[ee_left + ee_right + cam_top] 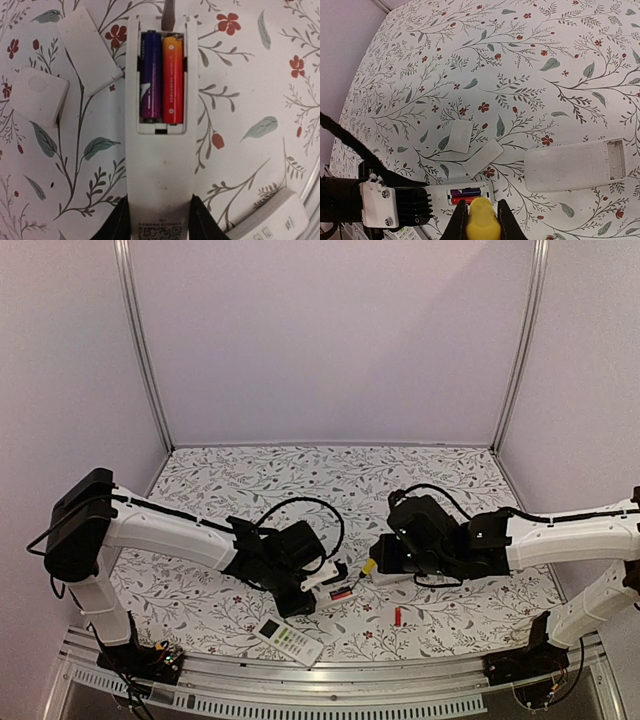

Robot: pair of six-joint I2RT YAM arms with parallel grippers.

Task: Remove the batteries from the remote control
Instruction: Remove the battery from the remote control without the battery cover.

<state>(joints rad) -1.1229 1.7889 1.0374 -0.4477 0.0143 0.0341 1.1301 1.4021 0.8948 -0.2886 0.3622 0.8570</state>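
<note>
A: What's around?
B: Loose lid [90,50] and a white square block [37,95] beside the held remote [161,170]. A second remote [575,165] lies face down with its bay empty.
A: Surface?
B: Flowered tablecloth [520,60], pale walls [330,340].
A: Batteries? Grippers?
B: Two batteries [172,80], purple-blue and orange, sit in the open bay. One red cell [397,616] lies loose. The left gripper [161,220] clamps the remote. The right gripper [481,212] pinches a yellow screwdriver [482,225].

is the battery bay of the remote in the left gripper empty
No, the remote holds a purple-blue battery and an orange battery side by side.
</note>
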